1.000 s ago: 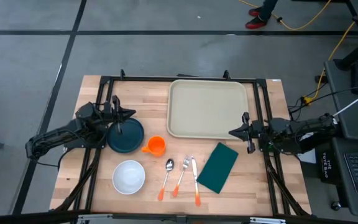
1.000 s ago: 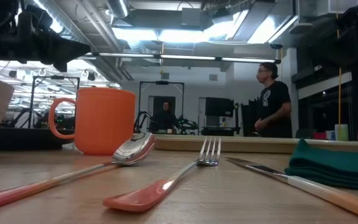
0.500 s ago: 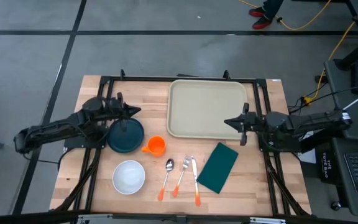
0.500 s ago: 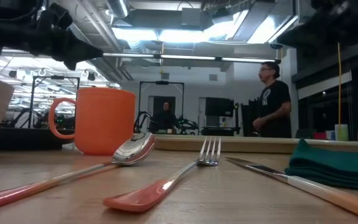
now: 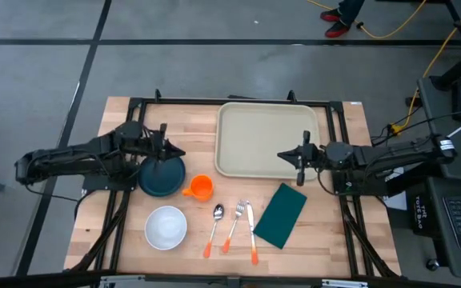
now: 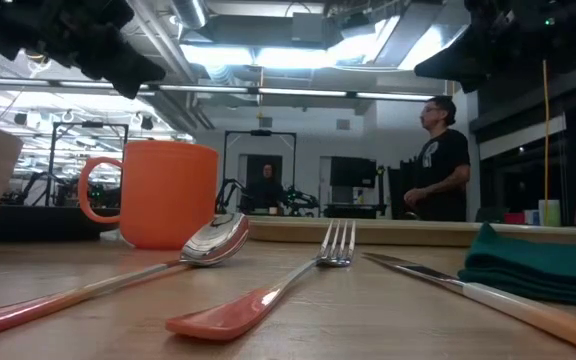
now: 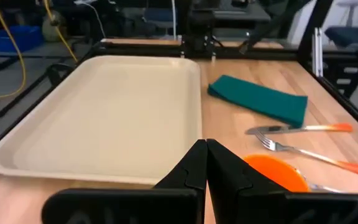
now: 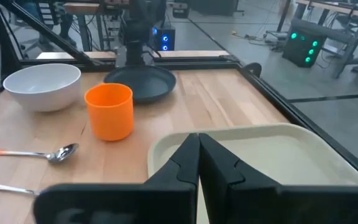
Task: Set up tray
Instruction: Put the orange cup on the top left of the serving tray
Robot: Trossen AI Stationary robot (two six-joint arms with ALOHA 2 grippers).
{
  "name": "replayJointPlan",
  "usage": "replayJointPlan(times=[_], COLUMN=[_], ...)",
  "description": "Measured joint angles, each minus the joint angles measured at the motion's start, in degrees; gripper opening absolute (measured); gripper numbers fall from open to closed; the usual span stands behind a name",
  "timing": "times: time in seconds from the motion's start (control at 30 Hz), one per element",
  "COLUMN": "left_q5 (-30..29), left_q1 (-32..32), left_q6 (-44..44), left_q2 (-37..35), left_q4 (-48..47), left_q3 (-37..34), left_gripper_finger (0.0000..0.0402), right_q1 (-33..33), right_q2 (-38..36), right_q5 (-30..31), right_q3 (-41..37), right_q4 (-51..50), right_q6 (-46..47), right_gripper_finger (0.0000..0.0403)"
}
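Observation:
The beige tray (image 5: 266, 140) lies flat at the table's far middle; it also shows in the left wrist view (image 7: 104, 112) and the right wrist view (image 8: 272, 155). My left gripper (image 5: 182, 151) hovers shut (image 7: 205, 150) above the dark teal plate (image 5: 162, 174), pointing toward the tray. My right gripper (image 5: 282, 156) hovers shut (image 8: 197, 144) above the tray's near right part, pointing toward the table's left. Neither gripper holds anything.
Near the front lie an orange cup (image 5: 201, 188), a white bowl (image 5: 166, 227), a spoon (image 5: 214, 228), a fork (image 5: 234, 224), a knife (image 5: 251, 234) and a green napkin (image 5: 280, 214). A person (image 6: 438, 160) stands in the room beyond the table.
My right gripper has risen, and both grippers have tipped up toward level, staying shut. My left gripper has gone a little toward the table's right, over the plate. My right gripper has gone toward the table's left, in over the tray. Nothing on the table has moved.

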Motion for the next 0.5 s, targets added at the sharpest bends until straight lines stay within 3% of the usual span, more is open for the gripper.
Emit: replayJointPlan(times=[0.2,0.37,0.5], left_q5=[-7.9,-20.1,-23.9], left_q1=[-10.5,-18.7,-24.7], left_q6=[3.0,-2.6,-5.0], left_q2=[2.6,7.9,14.4], left_q4=[-2.0,-9.0,-11.3], left_q3=[3.4,6.5,9.7], left_gripper_finger=[0.0001,0.0002,0.0002], right_q1=[3.3,6.5,9.8], right_q2=[1.6,1.6,1.9], right_q5=[1.3,3.6,4.1], right_q3=[0.0,0.0,0.0], right_q4=[0.4,1.1,2.0], right_q6=[-0.1,1.2,3.7], right_gripper_finger=[0.0012,0.0012,0.0012])
